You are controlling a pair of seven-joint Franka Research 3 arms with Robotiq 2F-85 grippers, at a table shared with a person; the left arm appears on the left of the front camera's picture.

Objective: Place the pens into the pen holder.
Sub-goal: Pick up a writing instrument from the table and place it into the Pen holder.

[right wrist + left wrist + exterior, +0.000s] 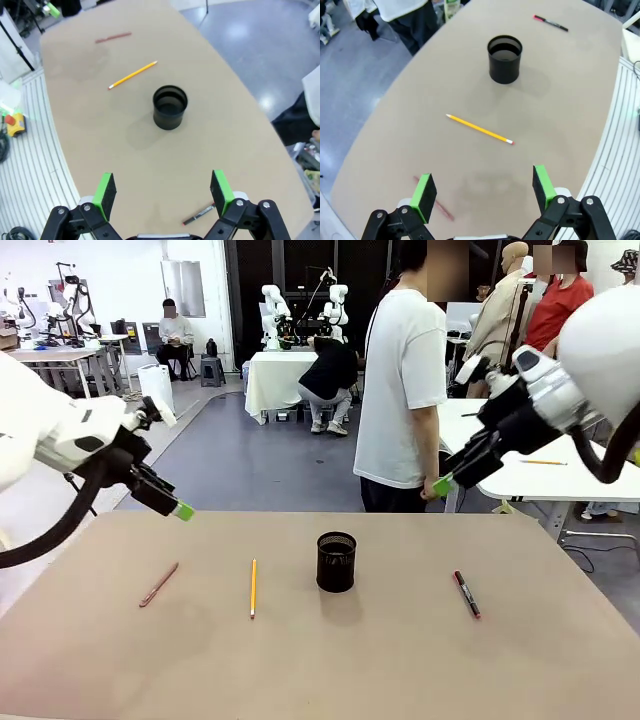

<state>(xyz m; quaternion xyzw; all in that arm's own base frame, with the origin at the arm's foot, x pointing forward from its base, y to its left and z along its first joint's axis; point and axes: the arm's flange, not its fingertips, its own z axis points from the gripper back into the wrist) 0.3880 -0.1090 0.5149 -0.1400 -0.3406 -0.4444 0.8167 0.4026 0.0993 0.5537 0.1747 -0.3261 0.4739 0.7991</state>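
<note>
The black pen holder (336, 561) (504, 59) (170, 107) stands upright and empty at the table's middle. Left of it lie a yellow pencil (253, 588) (480, 129) (132, 75) and, farther left, a pinkish-red pen (158, 584) (440, 208) (113, 37). A black marker with red ends (466, 594) (550, 23) (199, 214) rests to the holder's right. My left gripper (182, 510) (484, 192) hovers open, high over the table's far left edge. At the far right, my right gripper (443, 485) (163, 192) is also open and raised. Neither holds anything.
A person in a white T-shirt (400, 390) stands at the far side, just beyond the tan table (400, 660). A white table (545, 472) sits behind on the right. The tan table's rounded edges show in both wrist views.
</note>
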